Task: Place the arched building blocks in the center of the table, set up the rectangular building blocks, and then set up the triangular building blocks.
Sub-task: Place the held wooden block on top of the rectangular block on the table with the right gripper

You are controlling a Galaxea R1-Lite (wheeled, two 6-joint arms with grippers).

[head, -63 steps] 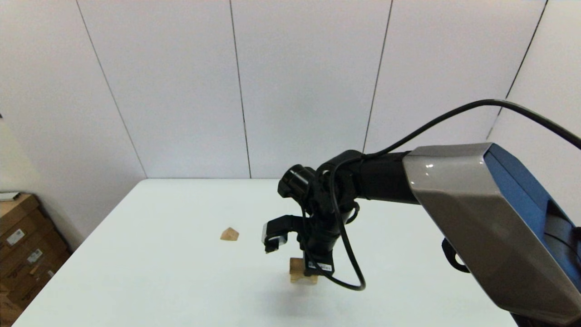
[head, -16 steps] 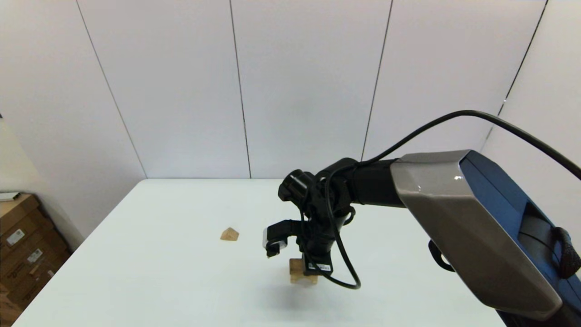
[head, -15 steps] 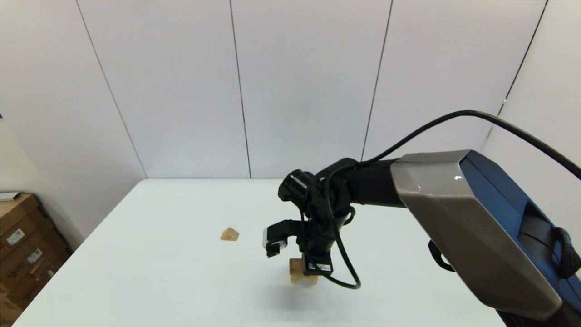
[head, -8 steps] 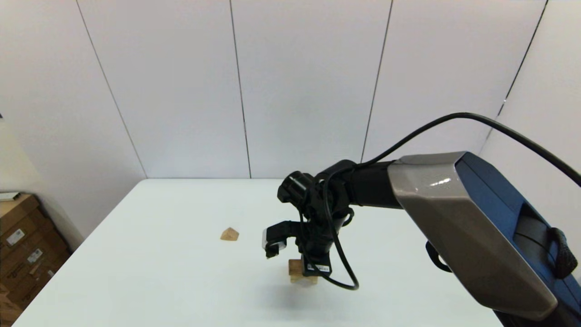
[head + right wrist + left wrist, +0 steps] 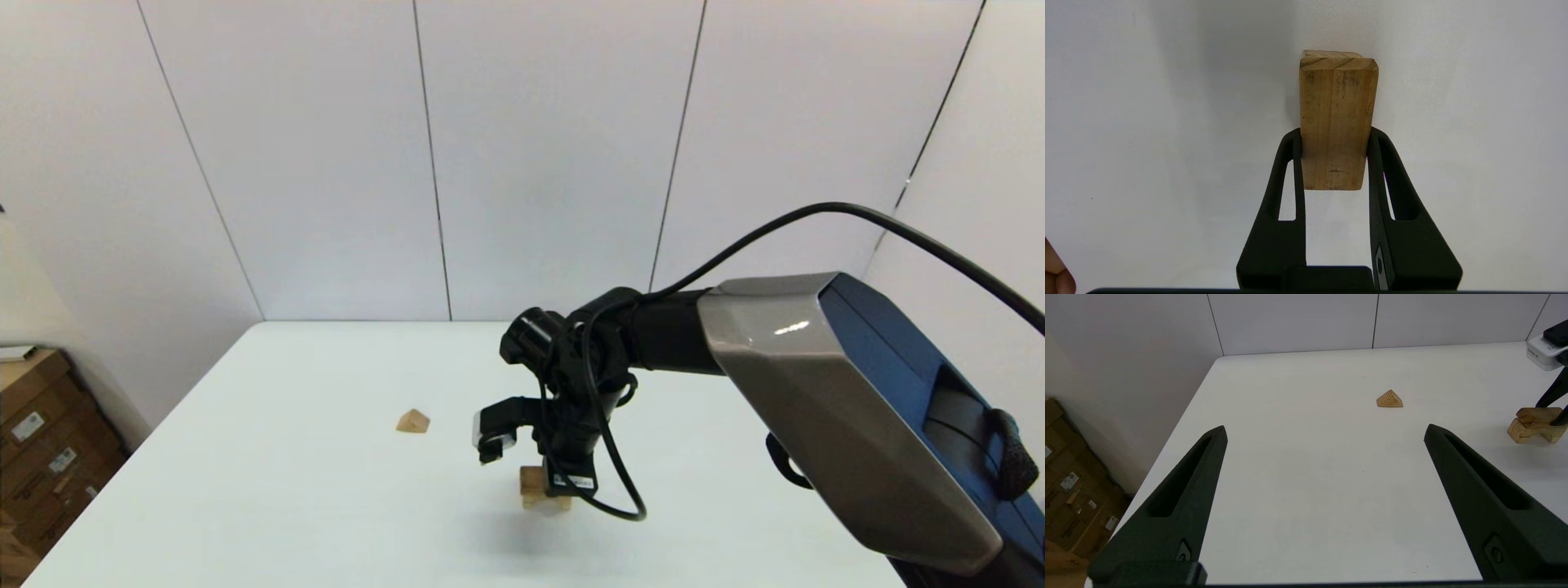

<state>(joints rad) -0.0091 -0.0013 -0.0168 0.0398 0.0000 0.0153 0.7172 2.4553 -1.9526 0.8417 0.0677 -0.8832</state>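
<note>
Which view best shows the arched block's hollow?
The left wrist view: the arched block shows its curved cutout from the side, under the rectangular block. The head view mostly hides it behind the right gripper; the right wrist view shows just an edge.

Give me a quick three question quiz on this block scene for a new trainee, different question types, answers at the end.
1. True or false: the right gripper is shut on the rectangular block.
2. Multiple choice: what lies directly under that block? A) bare table B) the arched block C) the triangular block
3. Fill in: the left gripper is ____ and holds nothing.

Key: 1 true; 2 B; 3 open.
</note>
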